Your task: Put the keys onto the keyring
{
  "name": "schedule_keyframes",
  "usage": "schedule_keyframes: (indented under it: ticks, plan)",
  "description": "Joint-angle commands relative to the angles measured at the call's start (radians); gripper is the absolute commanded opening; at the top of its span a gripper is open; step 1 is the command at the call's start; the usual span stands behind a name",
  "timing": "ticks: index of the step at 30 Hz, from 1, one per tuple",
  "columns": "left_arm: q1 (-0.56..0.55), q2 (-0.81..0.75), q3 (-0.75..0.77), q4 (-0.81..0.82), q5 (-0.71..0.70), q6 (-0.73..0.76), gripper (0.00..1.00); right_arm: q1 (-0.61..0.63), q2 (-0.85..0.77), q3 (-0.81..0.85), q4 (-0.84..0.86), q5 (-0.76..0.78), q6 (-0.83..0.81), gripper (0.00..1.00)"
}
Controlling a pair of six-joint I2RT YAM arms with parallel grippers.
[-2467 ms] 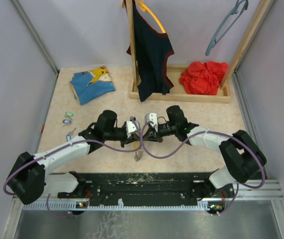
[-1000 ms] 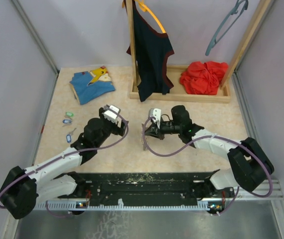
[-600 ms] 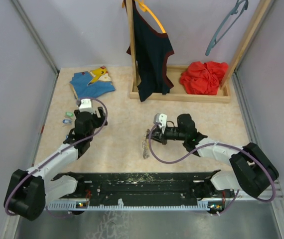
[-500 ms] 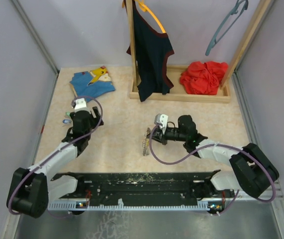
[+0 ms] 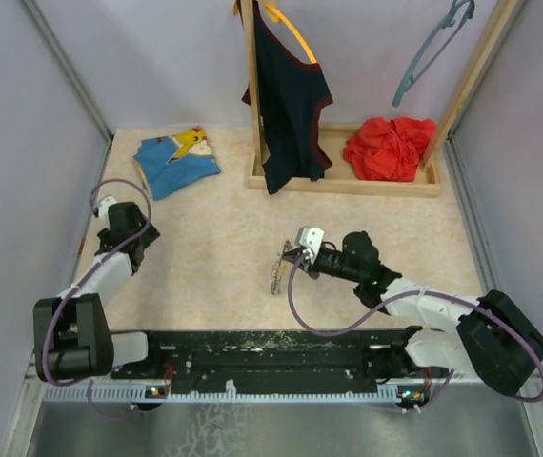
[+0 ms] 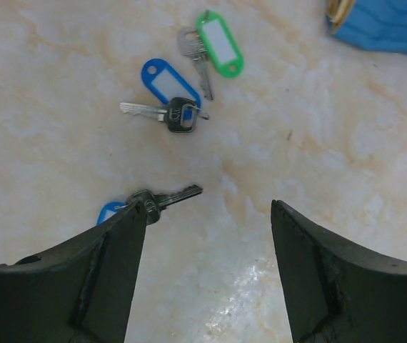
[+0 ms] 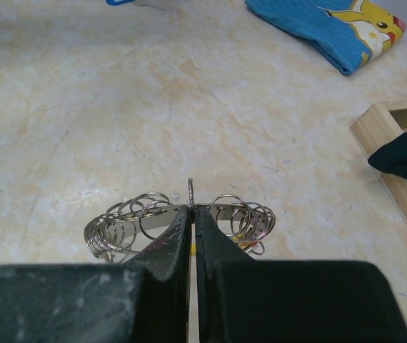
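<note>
As far as the views showed, no key was on the keyring yet, so all the threading was left to do. Over the bench (image 6: 332, 107) the left claw (image 6: 209, 214) gaped wide and empty. The keys (image 6: 182, 114) lay loose just ahead, one nearly touching a finger. The right claw (image 7: 192, 211) was pinched tight on the keyring (image 7: 128, 221).

Top external: high, behind the bases, looking down.
Left wrist: close, facing down.
Right wrist: low, facing across.
Shared: seemingly the blue shirt (image 7: 310, 25).
</note>
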Motion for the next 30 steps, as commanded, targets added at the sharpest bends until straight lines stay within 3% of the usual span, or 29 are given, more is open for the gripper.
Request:
schedule_keyframes:
  ticks: [1, 14, 24, 30]
  plan:
    - [0.063, 0.047, 0.036, -0.07, 0.025, -0.042, 0.75, 0.023, -0.044, 0.001, 0.062, 0.058, -0.035, 0.0]
    - [0.143, 0.21, 0.058, -0.062, 0.058, -0.042, 0.62, 0.051, -0.059, -0.004, 0.059, 0.109, -0.061, 0.0]
    - [0.141, 0.216, 0.061, -0.071, 0.374, -0.006, 0.43, 0.052, -0.059, -0.004, 0.055, 0.127, -0.063, 0.0]
    - [0.099, 0.162, 0.003, -0.057, 0.552, -0.011, 0.42, 0.052, -0.054, 0.0, 0.052, 0.13, -0.063, 0.0]
